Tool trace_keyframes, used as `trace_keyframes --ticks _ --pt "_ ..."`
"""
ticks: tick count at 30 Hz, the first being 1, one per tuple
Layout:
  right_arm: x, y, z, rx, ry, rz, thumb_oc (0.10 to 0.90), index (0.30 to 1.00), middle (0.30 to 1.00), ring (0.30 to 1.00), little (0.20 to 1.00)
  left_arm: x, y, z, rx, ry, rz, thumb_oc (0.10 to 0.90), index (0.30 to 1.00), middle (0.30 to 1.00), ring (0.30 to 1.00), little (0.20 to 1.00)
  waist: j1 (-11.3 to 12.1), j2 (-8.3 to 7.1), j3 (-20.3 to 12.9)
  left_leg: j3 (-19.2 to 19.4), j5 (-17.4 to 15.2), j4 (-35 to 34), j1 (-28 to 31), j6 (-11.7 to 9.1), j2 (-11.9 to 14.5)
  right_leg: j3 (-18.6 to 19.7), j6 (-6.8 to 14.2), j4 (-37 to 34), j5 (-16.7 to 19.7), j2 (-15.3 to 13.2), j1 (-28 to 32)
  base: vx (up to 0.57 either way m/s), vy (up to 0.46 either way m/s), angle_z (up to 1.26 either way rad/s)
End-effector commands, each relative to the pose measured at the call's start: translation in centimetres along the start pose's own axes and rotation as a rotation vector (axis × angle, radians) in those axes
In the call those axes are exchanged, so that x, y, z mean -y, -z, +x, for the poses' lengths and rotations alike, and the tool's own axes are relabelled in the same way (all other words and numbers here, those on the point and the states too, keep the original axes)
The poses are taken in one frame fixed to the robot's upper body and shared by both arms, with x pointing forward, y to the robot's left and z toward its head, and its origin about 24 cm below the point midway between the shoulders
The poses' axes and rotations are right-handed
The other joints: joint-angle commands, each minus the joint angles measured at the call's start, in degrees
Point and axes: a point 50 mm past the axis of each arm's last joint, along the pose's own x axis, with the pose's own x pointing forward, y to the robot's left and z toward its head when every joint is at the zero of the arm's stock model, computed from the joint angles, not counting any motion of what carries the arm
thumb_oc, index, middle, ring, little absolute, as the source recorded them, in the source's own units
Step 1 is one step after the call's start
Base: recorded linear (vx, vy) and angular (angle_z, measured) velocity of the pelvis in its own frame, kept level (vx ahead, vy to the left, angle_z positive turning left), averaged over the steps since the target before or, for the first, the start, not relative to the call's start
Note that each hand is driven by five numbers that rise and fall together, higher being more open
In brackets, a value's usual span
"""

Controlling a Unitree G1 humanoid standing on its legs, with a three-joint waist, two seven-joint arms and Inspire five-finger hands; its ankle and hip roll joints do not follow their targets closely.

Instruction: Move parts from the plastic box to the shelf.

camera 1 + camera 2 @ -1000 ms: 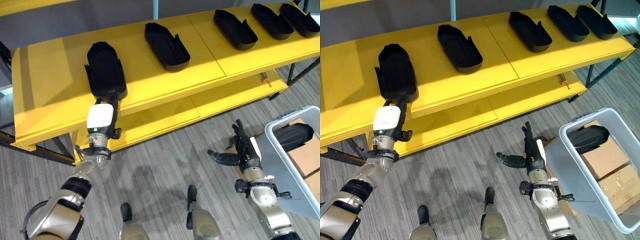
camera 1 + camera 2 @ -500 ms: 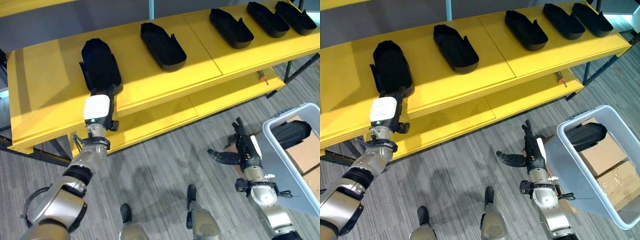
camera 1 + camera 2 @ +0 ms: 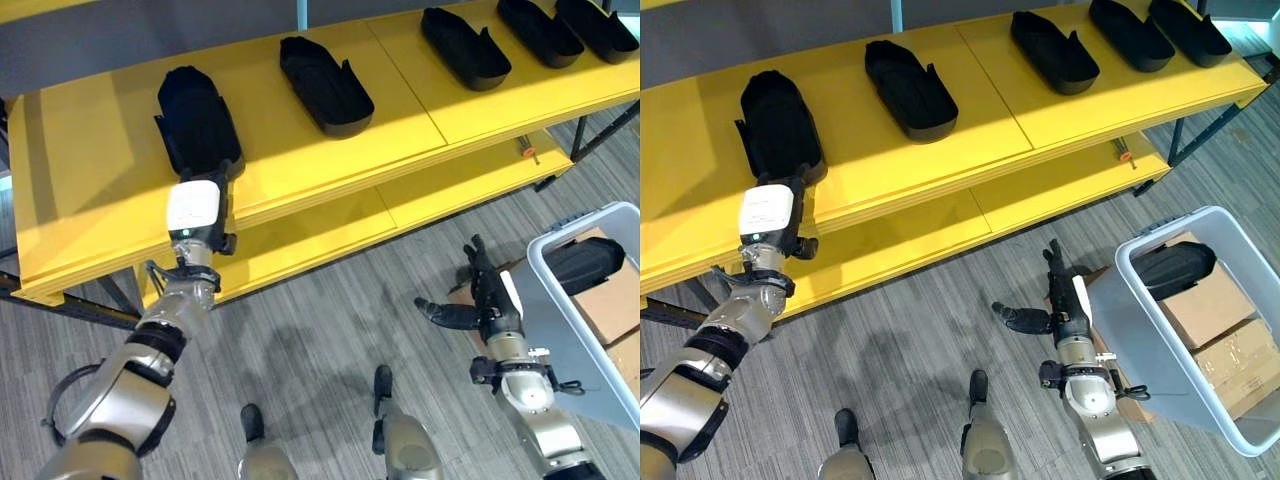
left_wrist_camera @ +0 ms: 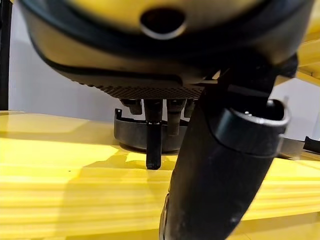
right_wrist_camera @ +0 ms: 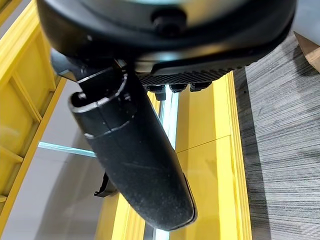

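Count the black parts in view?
6: five on the shelf's top, at; one in the box at. More may be hidden.

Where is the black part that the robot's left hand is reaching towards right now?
The black part lies at the left end of the yellow shelf's top level, just beyond the left robot hand, with a second black part to its right.

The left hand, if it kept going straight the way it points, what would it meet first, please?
Most likely the black part on the yellow shelf: the left hand points up at its near end, fingers apparently touching it.
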Motion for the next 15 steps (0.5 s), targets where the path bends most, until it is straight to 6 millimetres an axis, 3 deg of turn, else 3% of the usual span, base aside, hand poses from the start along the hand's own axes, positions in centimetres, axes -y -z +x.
trace_keyframes --ticks 1,15 --pt "1.47 -6.28 2.28 0.327 0.042 0.004 0.9 1.0 1.0 1.0 1.0 -2.9 -2.56 2.87 0.068 -0.089 -0.056 0.9 1.0 1.0 1.0 1.0 -1.0 -1.13 0.0 3.0 -3.7 -0.3 3.8 1.0 -0.3 -1.8 1.0 8.0 -4.6 -3.7 -2.3 0.0 0.0 0.0" --pt "1.55 -6.24 2.1 0.328 0.041 0.007 0.9 1.0 1.0 1.0 1.0 -3.85 -1.73 3.35 0.06 -0.102 -0.02 0.9 1.0 1.0 1.0 1.0 -1.1 -1.26 0.3 3.1 -3.7 -0.3 3.6 0.9 -0.3 -1.8 1.2 8.0 -4.3 -4.0 -2.7 0.0 0.0 0.0"
